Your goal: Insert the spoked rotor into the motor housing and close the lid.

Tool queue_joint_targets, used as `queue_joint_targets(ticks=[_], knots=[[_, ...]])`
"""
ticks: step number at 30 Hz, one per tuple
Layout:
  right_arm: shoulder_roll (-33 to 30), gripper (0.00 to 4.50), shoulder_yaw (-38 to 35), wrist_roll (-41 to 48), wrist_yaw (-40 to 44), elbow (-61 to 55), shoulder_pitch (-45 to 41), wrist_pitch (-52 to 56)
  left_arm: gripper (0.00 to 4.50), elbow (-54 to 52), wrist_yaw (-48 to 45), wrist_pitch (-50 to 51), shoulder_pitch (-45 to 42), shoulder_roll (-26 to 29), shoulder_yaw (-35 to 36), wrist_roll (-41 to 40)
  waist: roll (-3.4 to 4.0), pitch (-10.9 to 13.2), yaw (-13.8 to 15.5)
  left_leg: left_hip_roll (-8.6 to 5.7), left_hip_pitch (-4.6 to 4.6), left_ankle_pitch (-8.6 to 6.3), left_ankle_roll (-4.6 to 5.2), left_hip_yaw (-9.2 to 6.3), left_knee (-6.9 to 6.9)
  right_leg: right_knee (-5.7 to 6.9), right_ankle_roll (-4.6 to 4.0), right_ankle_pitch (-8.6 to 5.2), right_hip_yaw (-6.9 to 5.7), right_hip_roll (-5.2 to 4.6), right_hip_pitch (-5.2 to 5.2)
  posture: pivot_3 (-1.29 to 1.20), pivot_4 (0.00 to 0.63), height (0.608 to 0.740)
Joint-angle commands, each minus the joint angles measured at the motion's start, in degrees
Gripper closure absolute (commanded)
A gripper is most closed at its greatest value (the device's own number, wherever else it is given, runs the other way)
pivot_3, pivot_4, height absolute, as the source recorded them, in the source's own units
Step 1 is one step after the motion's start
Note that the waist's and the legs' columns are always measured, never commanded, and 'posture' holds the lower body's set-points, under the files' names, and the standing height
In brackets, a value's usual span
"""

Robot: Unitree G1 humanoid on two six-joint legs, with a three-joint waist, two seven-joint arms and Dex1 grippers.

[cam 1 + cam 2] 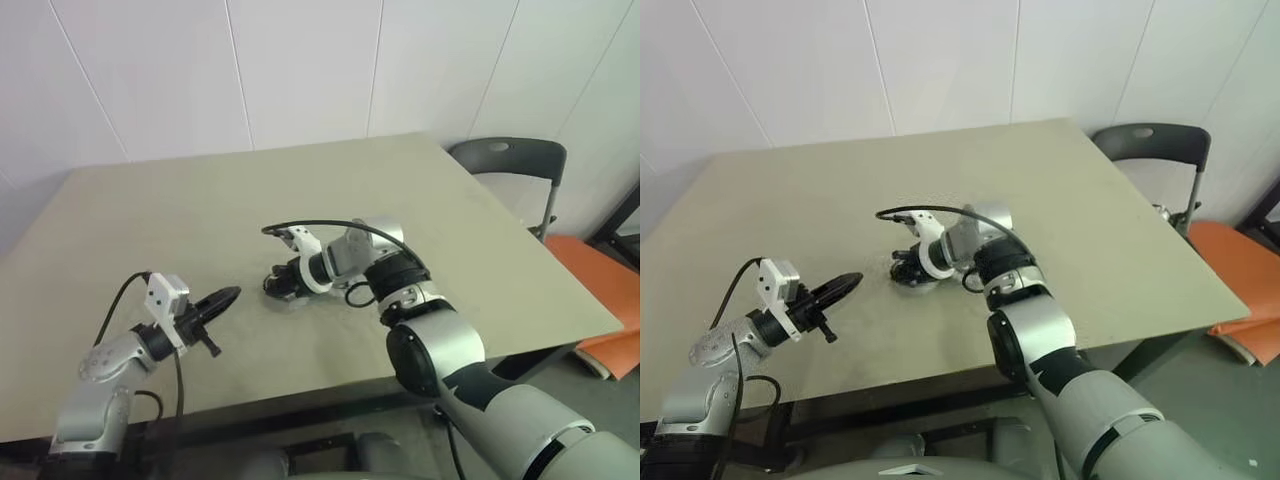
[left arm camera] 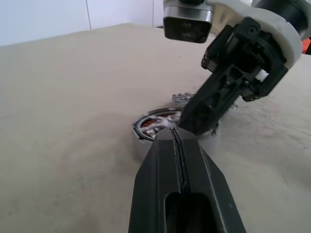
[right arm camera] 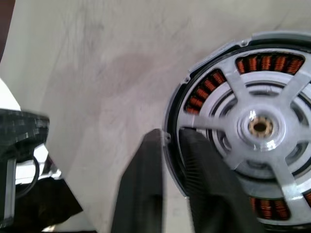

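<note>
Closest to the camera, the left gripper (image 1: 225,298) is seen hovering over the near-left counter (image 1: 150,220), pinched fully together with nothing in it. Near the middle, the motor housing (image 3: 252,131) is straddled at its rim by the right gripper (image 3: 170,145) — one finger inside, one outside, slightly parted. A silvery spoked piece is seen seated over the copper windings, so the spoked rotor looks inserted. Something pale is glimpsed just beyond — possibly the lid, which apparently remains to be fitted.
</note>
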Motion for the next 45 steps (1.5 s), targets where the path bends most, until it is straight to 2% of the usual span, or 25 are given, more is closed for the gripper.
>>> queue_joint_targets(ticks=[1,3,4,7,8,9,12,13,14,17,20,25,28,31,38,45], knots=[[-1.7,2.84,3.8,4.8,5.5,-5.4,-1.3,5.7,4.50,-0.2,0.6,-0.4,-1.6,0.7,1.5,0.0,0.03,0.0,0.0,-0.01,-0.03,0.00,0.00,0.01,-0.01,-0.01,0.07,-0.04,0.01,-0.02,-0.02,0.00,0.000,0.740],[-3.0,2.84,5.5,7.5,9.2,-8.5,-1.3,6.7,4.50,0.0,0.6,-0.3,-1.8,0.8,1.6,0.0,-0.03,0.0,0.1,-0.10,-0.36,0.00,0.00,0.04,-0.10,-0.02,0.13,0.06,0.06,-0.11,-0.37,0.00,0.000,0.740],[-3.2,2.84,2.6,8.5,9.4,-8.7,-2.6,4.0,4.50,0.2,0.6,-0.2,-2.0,0.9,1.6,0.1,-0.04,0.0,0.1,-0.12,-0.76,0.00,0.00,0.04,-0.07,0.01,0.13,0.08,0.08,-0.15,-0.76,0.00,0.000,0.740],[-5.4,2.84,0.3,7.9,11.7,-7.5,-6.5,-10.6,4.50,0.4,0.8,0.1,-2.7,1.0,1.3,0.2,-0.02,0.0,0.1,-0.20,-1.14,0.00,-0.03,0.08,-0.12,0.03,0.13,0.11,0.16,-0.24,-1.16,0.00,0.000,0.740],[-6.4,2.84,1.7,6.5,12.8,-6.6,-7.4,-15.7,4.50,0.3,0.9,0.2,-3.0,0.9,1.0,0.3,-0.02,0.0,0.1,-0.22,-1.23,-0.01,-0.03,0.09,-0.13,0.03,0.13,0.11,0.17,-0.26,-1.24,0.00,0.000,0.740],[-7.5,2.84,4.3,4.3,14.4,-6.3,-7.6,-21.2,4.50,0.3,1.0,0.3,-3.2,0.8,0.8,0.3,-0.01,0.0,0.1,-0.23,-1.30,-0.01,-0.03,0.09,-0.13,0.02,0.13,0.11,0.16,-0.27,-1.30,0.00,0.000,0.740],[-14.1,2.84,20.3,-11.3,17.8,-6.9,-4.6,-50.5,4.50,0.3,1.2,0.5,-4.1,0.5,0.3,0.5,-0.06,0.0,0.1,-0.24,-1.24,-0.02,-0.04,0.09,-0.16,-0.04,0.14,0.11,0.10,-0.27,-1.22,0.00,0.000,0.740],[-17.3,2.84,27.2,-19.0,15.8,-5.6,-3.6,-61.6,4.50,0.4,1.2,0.6,-4.4,0.4,0.1,0.6,-0.07,0.0,0.1,-0.25,-1.22,-0.02,-0.04,0.10,-0.16,-0.05,0.15,0.10,0.09,-0.27,-1.20,0.00,0.000,0.740],[-19.2,2.84,30.4,-23.0,14.7,-3.2,-3.1,-67.5,4.50,0.5,1.3,0.6,-4.7,0.3,0.0,0.6,-0.08,0.0,0.2,-0.27,-1.17,-0.02,-0.04,0.11,-0.15,-0.05,0.15,0.10,0.09,-0.28,-1.15,0.00,0.000,0.740],[-22.0,3.47,33.2,-27.6,14.7,2.9,-1.9,-75.3,4.50,0.8,1.1,0.7,-5.4,0.0,-0.4,0.9,-0.07,0.0,0.1,-0.33,-0.97,-0.01,-0.03,0.21,-0.14,-0.04,0.15,0.10,0.18,-0.31,-0.98,0.00,0.000,0.740],[-25.0,4.46,35.1,-32.5,13.6,5.9,-1.2,-80.4,4.50,0.9,1.1,0.7,-5.6,-0.2,-0.5,1.0,0.00,0.0,0.0,-0.28,-0.94,0.00,-0.03,0.26,-0.14,0.03,0.13,0.11,0.28,-0.27,-1.02,0.00,0.000,0.740],[-29.5,4.46,36.8,-38.3,13.8,8.8,-0.5,-84.3,4.50,1.6,1.0,0.4,-6.0,-0.8,-0.8,1.5,0.01,0.0,0.4,-0.23,-0.90,0.00,-0.03,0.22,-0.14,0.06,0.10,0.11,0.29,-0.23,-1.01,0.00,0.000,0.740],[-32.1,4.46,38.2,-40.5,20.6,7.1,1.6,-83.2,4.50,1.9,1.0,0.4,-6.5,-1.1,-1.1,1.5,0.00,0.0,0.6,-0.23,-0.87,0.00,-0.03,0.24,-0.11,0.06,0.09,0.11,0.31,-0.23,-0.96,0.00,0.000,0.740],[-31.5,4.46,34.8,-36.2,28.0,2.7,4.5,-77.9,4.50,2.6,0.9,0.2,-7.3,-1.3,-1.5,1.7,0.00,0.0,1.0,-0.23,-0.83,0.01,-0.02,0.24,-0.10,0.04,0.10,0.11,0.30,-0.21,-0.91,0.00,0.000,0.740],[-30.7,4.46,31.9,-35.5,29.0,-4.6,8.3,-72.4,4.50,3.1,0.7,0.0,-7.7,-1.8,-2.1,1.9,0.02,0.0,1.6,-0.19,-0.72,0.01,-0.02,0.26,0.00,0.21,0.09,0.12,0.31,-0.16,-0.85,0.00,0.000,0.740],[-31.3,4.46,32.0,-33.8,36.8,-13.5,12.8,-66.5,4.50,3.6,0.6,-0.3,-7.9,-1.8,-2.1,2.1,0.00,0.0,1.8,-0.21,-0.75,0.02,-0.03,0.26,0.04,0.16,0.09,0.12,0.28,-0.18,-0.84,0.00,0.000,0.740]])
